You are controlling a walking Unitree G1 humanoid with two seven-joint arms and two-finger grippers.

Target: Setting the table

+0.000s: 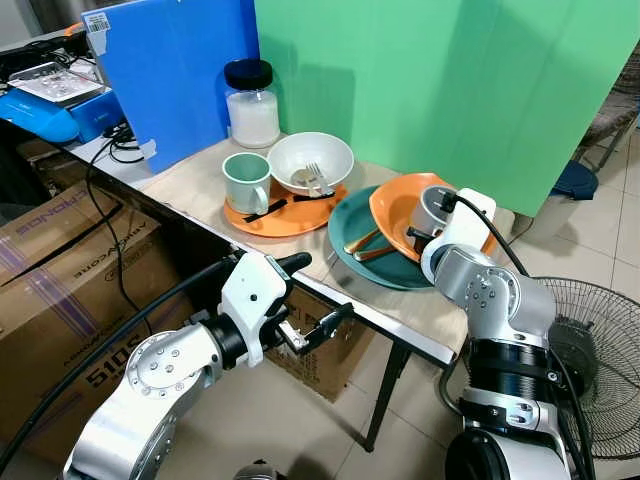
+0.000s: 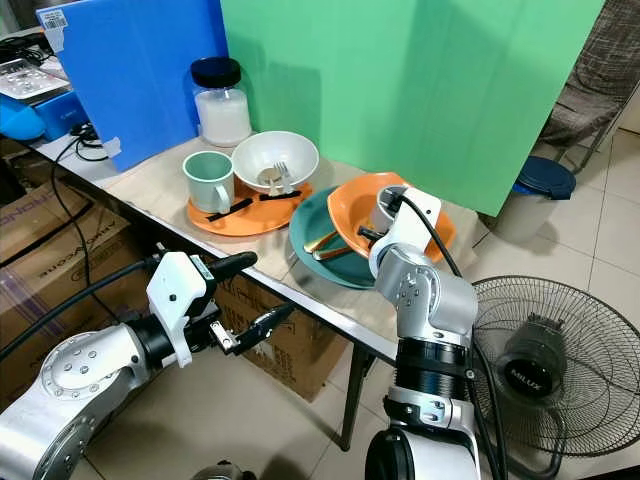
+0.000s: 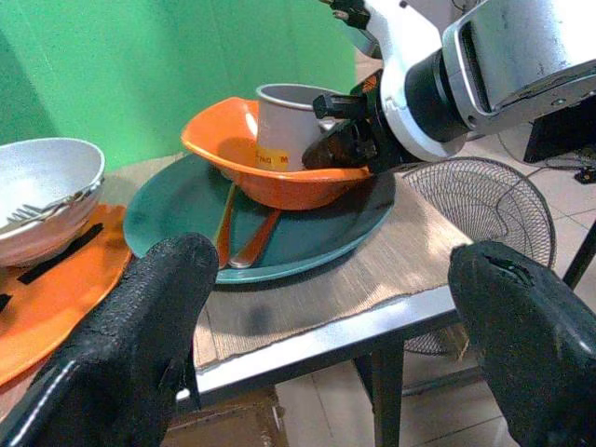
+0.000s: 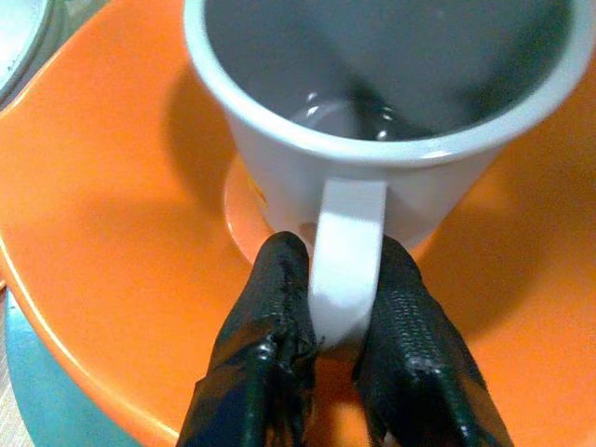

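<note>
Grey mug [image 4: 372, 102] sits upright in the orange bowl [image 3: 279, 177] on the teal plate [image 3: 186, 209], at the worktop's [image 1: 400, 310] right end, its handle pinched by the right tool [image 4: 340, 326] reaching from the near side. Left tool [image 1: 315, 295] hangs wide open below the near edge, farther off.

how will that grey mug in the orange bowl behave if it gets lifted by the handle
The grey mug looks rigid and glazed, so probably slippery. The right gripper pinches only its handle, so the mug may swing or tilt. It looks empty, so likely light, though the orange bowl beneath could shift.
</note>
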